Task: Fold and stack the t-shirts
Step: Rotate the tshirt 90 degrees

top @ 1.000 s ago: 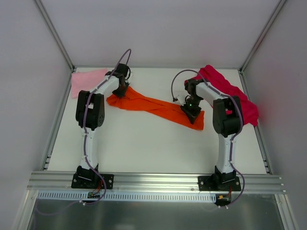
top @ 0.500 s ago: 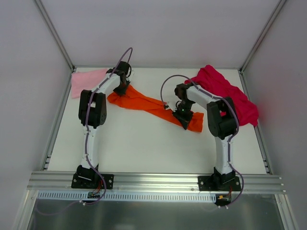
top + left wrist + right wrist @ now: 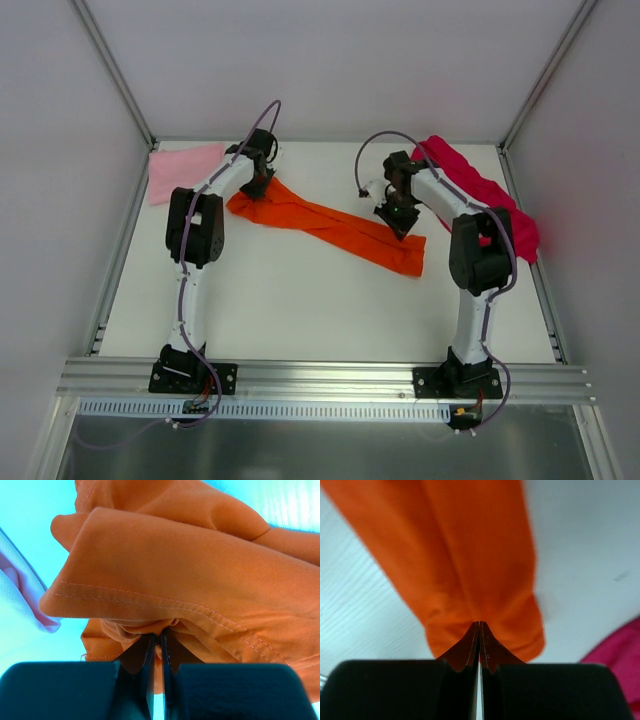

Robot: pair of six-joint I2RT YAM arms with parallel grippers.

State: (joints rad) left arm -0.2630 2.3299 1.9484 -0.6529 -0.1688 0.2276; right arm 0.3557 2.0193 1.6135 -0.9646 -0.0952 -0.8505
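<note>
The orange t-shirt (image 3: pixel 330 228) lies as a long, twisted band slanting across the middle of the table (image 3: pixel 280 310), its left end near the far-left corner and its right end nearer the arms. Only the left end is held. The left gripper (image 3: pixel 160 641) has its jaws pressed together on a bunched fold just under a stitched hem, and the right gripper (image 3: pixel 479 628) is shut but empty above the cloth near the other end, the fabric lying smooth beneath its tips. Holding the garment at one end looks like a way to draw it out lengthwise, so that it can be spread flat before any fold is made; for now it is roped rather than flat, so I judge its folding has not begun. The pink t-shirt (image 3: pixel 180 168) sits flat in the far-left corner, just beside the left gripper, and the magenta t-shirt (image 3: pixel 495 205) is heaped along the right edge behind the right arm — both parked out of the working area, only the pink one neatly folded, nothing stacked.
</note>
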